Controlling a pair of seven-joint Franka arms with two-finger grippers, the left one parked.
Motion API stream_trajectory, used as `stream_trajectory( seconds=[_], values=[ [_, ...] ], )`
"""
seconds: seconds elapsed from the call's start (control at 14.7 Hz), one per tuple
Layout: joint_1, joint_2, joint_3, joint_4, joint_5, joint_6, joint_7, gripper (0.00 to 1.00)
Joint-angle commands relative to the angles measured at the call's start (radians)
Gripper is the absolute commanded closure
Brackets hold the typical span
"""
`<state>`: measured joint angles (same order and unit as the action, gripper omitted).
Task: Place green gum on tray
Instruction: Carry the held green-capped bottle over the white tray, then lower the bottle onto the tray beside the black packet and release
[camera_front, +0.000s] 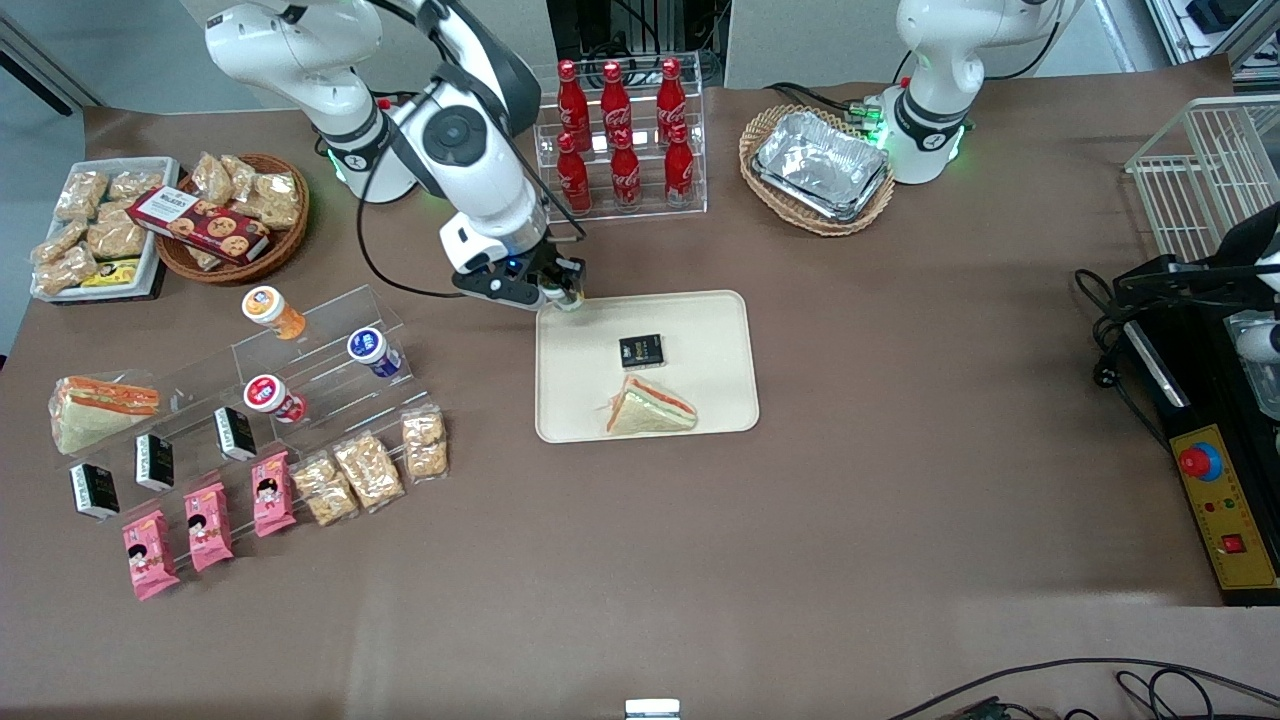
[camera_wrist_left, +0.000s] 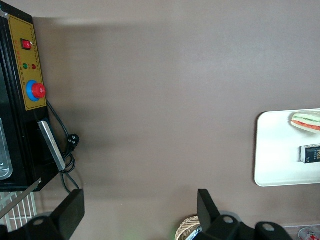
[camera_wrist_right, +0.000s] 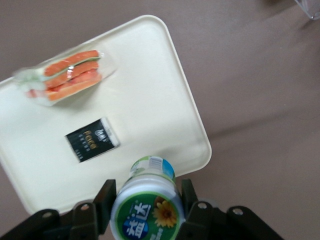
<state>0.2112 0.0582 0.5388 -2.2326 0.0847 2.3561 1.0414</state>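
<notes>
Now the right arm's claw is clamped on the small green-and-white-lidded gum canister, poised over a corner of the flat beige rectangular tray. Carried across, then; seemingly not yet set down. Lowering and release remain.

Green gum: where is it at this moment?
The green gum is gripped in the end effector, above the tray corner farthest from the front camera, toward the working arm's end.
</notes>
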Motion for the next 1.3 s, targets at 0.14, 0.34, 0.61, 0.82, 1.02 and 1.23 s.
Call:
stream_trajectory(
  seconds=[0.14,0.34,0.61,0.82,1.02,1.23],
  values=[
    [0.016,0.155,0.001,-0.01,-0.262,0.121,0.202,0.58],
    [0.016,0.213,0.0,-0.01,-0.327,0.169,0.256,0.58],
    [0.017,0.27,0.0,-0.01,-0.442,0.201,0.371,0.58],
    [0.017,0.287,0.0,-0.01,-0.462,0.215,0.39,0.39],
    [0.017,0.287,0.0,-0.009,-0.462,0.213,0.399,0.0],
    [0.013,0.284,0.0,-0.002,-0.461,0.212,0.401,0.0]
  ],
)
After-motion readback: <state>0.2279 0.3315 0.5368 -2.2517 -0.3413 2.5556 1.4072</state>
